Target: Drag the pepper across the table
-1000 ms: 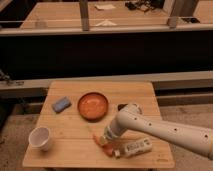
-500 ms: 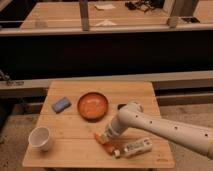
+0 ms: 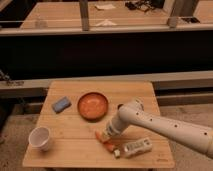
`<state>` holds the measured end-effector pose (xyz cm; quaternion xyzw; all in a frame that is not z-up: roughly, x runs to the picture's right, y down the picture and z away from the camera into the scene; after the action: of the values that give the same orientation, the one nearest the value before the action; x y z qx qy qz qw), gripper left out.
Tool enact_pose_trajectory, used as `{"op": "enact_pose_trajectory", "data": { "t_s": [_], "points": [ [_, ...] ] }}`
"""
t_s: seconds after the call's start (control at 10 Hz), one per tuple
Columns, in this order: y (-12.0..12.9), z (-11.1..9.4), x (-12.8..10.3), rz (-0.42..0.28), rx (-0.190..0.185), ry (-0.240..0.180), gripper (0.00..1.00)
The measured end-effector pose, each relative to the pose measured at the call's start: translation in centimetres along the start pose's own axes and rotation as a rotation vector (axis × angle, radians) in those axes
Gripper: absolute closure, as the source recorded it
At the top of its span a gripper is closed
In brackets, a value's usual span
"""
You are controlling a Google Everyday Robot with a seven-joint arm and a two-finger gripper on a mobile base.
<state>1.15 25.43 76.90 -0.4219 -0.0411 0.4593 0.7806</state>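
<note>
An orange-red pepper [image 3: 104, 141] lies on the wooden table [image 3: 75, 145] near the front middle. My gripper [image 3: 109, 134] is at the end of the white arm that reaches in from the right, and it sits right over the pepper's back end, touching or nearly touching it. Part of the pepper is hidden under the gripper.
An orange plate [image 3: 93, 105] stands at the table's middle back. A blue sponge [image 3: 61, 104] lies at the back left. A white cup [image 3: 40, 138] stands at the front left. A bottle with a white label [image 3: 136, 147] lies at the front right, close to the pepper.
The gripper and the pepper have shifted slightly to the right and back across the table. The other objects have not moved.
</note>
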Motion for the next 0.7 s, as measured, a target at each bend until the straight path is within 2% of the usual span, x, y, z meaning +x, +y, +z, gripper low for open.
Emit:
{"op": "enact_pose_trajectory", "data": {
  "t_s": [0.7],
  "points": [
    [-0.85, -0.32, -0.41, 0.004, -0.011, 0.008, 0.90]
  ]
}}
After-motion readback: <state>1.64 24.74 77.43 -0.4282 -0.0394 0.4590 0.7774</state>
